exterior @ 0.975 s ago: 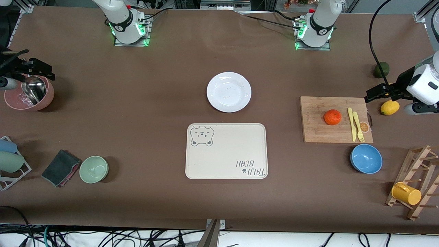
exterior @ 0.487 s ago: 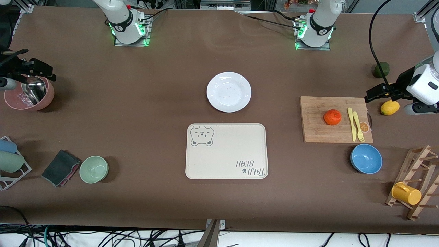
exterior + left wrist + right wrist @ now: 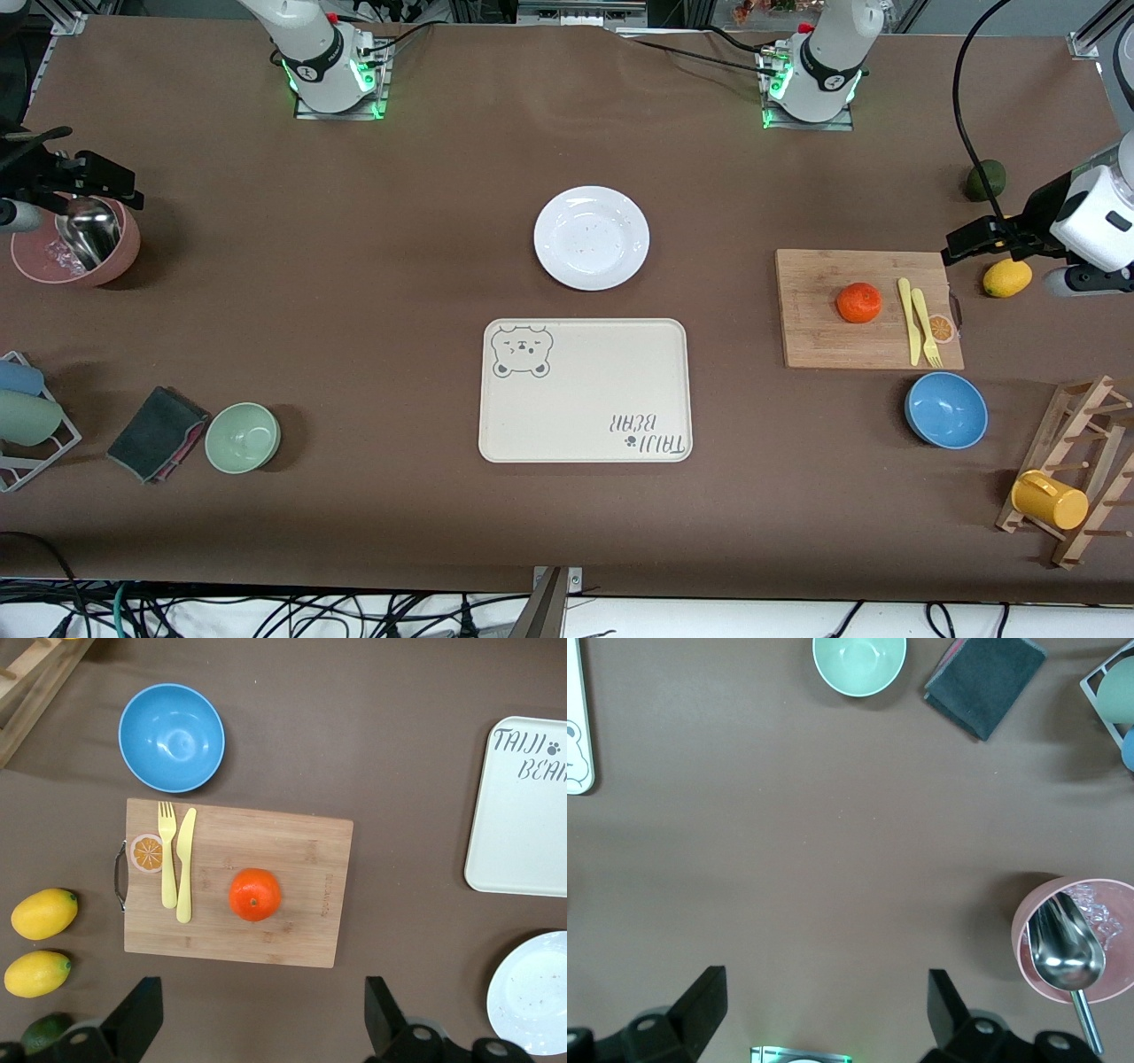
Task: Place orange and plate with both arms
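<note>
- The right gripper [image 3: 84, 173], fingers spread and empty, hangs over the pink bowl [image 3: 75, 244].
- The plate [image 3: 591, 237] sits mid-table, well apart from both grippers.
- The orange [image 3: 858, 302] rests on the cutting board [image 3: 819, 341].
- The left gripper [image 3: 974, 239], fingers spread and empty, hangs near the board's handle end, by a lemon [image 3: 1006, 277].
</note>
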`<action>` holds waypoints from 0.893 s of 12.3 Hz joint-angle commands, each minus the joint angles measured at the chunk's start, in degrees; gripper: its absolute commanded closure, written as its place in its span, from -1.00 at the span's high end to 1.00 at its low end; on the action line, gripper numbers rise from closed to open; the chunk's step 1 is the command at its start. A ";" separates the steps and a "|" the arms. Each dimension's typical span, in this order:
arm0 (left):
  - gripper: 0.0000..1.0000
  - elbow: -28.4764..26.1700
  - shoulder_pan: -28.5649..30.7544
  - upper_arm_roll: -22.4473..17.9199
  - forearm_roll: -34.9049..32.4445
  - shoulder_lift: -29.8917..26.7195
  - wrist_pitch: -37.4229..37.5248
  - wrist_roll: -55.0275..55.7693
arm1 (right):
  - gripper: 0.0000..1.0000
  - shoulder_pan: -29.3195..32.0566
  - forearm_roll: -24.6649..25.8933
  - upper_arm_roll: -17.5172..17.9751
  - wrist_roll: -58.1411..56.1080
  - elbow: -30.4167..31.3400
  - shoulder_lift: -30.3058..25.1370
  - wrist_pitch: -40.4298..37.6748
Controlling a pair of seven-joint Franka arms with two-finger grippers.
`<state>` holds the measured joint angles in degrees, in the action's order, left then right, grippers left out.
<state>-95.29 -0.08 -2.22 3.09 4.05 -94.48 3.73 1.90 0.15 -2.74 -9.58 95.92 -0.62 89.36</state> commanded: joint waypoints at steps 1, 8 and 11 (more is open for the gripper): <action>1.00 1.16 -0.10 0.20 -1.60 0.34 0.44 0.58 | 1.00 0.91 -0.59 0.72 -0.08 -1.17 0.27 -1.11; 1.00 0.72 0.61 0.20 -0.99 7.78 1.75 1.55 | 1.00 0.91 -0.59 0.72 -0.08 -1.17 0.27 -1.20; 1.00 -0.94 0.43 0.20 -1.34 15.27 -2.97 0.75 | 1.00 0.91 -0.59 0.72 -0.17 -1.17 0.27 -1.20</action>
<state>-96.49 0.47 -2.22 3.09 15.40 -95.40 4.41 1.94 0.15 -2.73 -9.58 95.91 -0.60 89.25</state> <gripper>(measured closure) 0.000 0.000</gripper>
